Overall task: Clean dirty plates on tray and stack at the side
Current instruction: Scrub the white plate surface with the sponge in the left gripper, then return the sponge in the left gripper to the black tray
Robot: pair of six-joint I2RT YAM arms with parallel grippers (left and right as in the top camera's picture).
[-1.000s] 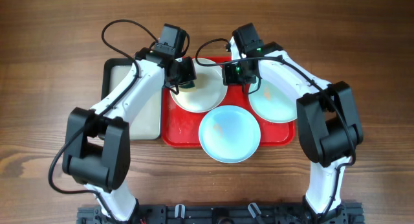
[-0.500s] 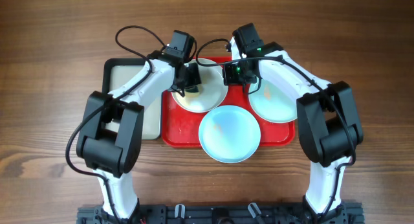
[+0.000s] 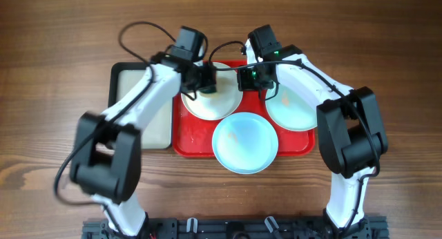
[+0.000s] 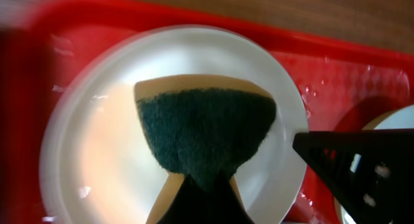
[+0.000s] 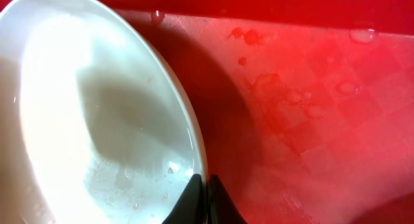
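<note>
1. Step in hand: scrubbing the first plate. The white plate [image 4: 97, 153] lies in the far-left part of the red tray [image 3: 188, 139], which sits on the bench [image 3: 55, 45].
2. Left hand [image 3: 204, 81]: closed on a sponge [image 4: 207, 130]. The sponge's yellow face is toward the inside of the white plate, near its middle.
3. Right hand [image 5: 207, 195]: its fingers are pinched together on the right rim of the white plate, judged to be steadying it against the scrubbing force. Droplets [image 5: 304, 111] lie on the tray floor beside that rim.
4. Remaining plates: the light blue plate [image 3: 245, 143] lies at the near middle of the tray, overhanging its near edge. The third plate [image 3: 295, 108] lies at the right end. No hand touches either one.
5. Progress, as a judgement: early. No plate is stacked off the tray yet.
6. Next move, as a judgement:
   - Sweep the sponge across the rest of the plate surface, out to the rim, while the right hand maintains its pinch.
   - Lift the sponge clear before the plate is moved.
   - Carry the plate level to the side of the tray. Whether the black-rimmed tray [image 3: 159, 125] on the left is the stacking place cannot be told.
</note>
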